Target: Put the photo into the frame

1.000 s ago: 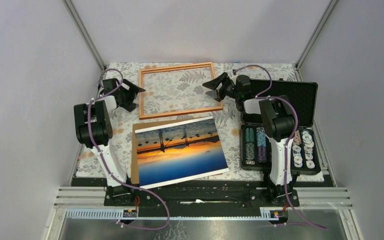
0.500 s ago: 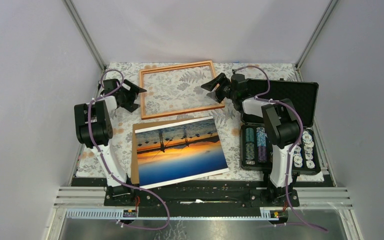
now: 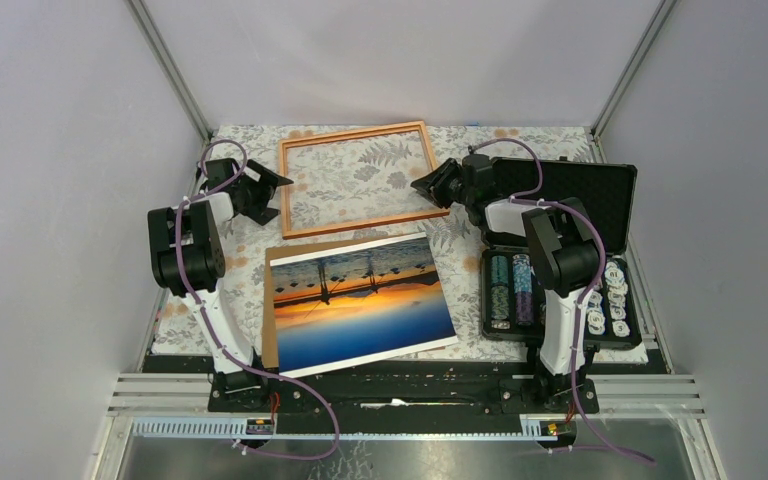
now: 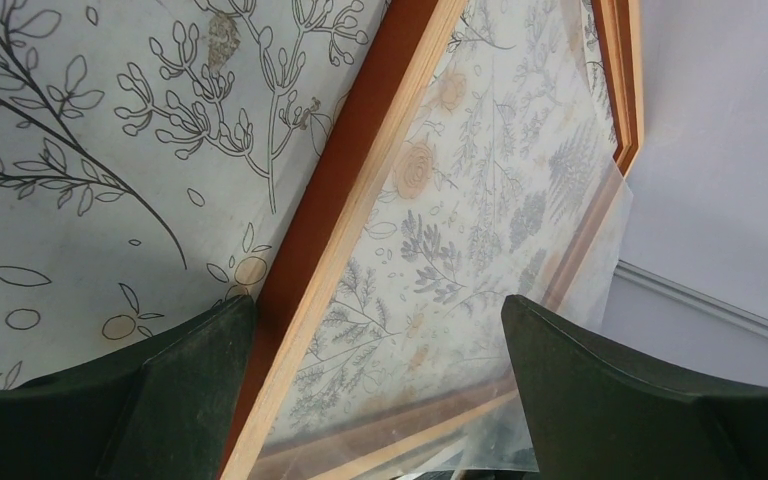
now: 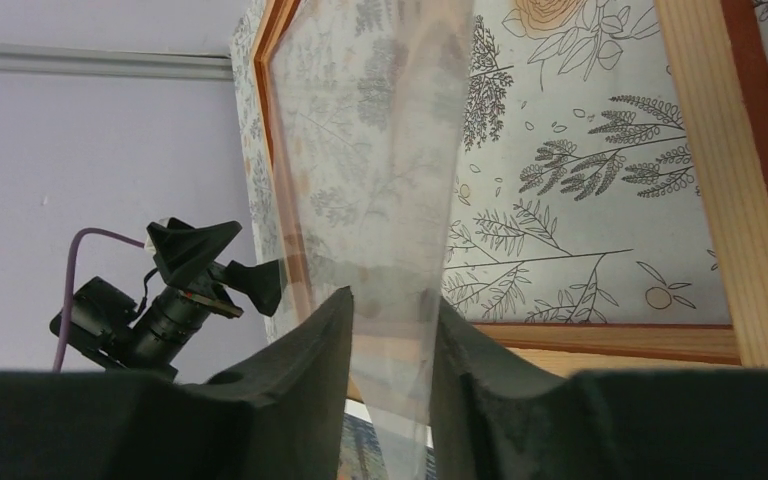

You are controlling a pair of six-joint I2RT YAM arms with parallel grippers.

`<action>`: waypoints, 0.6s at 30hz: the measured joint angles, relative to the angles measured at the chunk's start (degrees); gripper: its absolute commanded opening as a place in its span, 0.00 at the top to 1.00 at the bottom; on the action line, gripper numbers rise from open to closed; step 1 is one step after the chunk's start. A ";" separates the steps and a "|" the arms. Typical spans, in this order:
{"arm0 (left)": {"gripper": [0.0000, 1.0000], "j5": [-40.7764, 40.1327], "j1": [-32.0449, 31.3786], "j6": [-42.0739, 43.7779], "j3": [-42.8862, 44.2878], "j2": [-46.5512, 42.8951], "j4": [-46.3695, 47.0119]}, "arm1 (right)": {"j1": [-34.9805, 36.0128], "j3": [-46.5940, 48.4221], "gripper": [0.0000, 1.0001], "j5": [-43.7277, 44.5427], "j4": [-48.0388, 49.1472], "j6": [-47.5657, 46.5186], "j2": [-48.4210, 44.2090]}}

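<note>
Since a second ago the right gripper [image 3: 437, 184] has drawn slightly rightward and its jaws have narrowed from a wide spread to a partial gap. It sits at the lower right corner of the frame [image 3: 355, 134], with its arm reaching up the right side of the overhead view and the wrist bent left.

In the right wrist view a clear sheet [image 5: 400, 200] rises off the frame and passes between the two fingers [image 5: 305, 365]. Whether they actually clamp it I cannot tell.

The left gripper [image 3: 265, 188] has not moved. Its jaws are spread fully and hold nothing, one finger outside the frame's left rail and the other over the inside. Its arm is folded at the left of the view.

The frame lies flat on the floral cloth [image 3: 460, 240] at upper centre. The photo [image 3: 360, 300] lies face up at lower centre, apart from both grippers. It rests on a brown backing board [image 3: 269, 320] that peeks out along its left and top edges. A black case of chips [image 3: 610, 200] stands open at the right, partly behind the right arm.
</note>
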 measured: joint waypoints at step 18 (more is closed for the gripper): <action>0.01 2.34 1.64 -1.33 -1.14 -0.17 0.98 | -0.02 0.00 1.00 -2.25 1.16 -3.17 0.00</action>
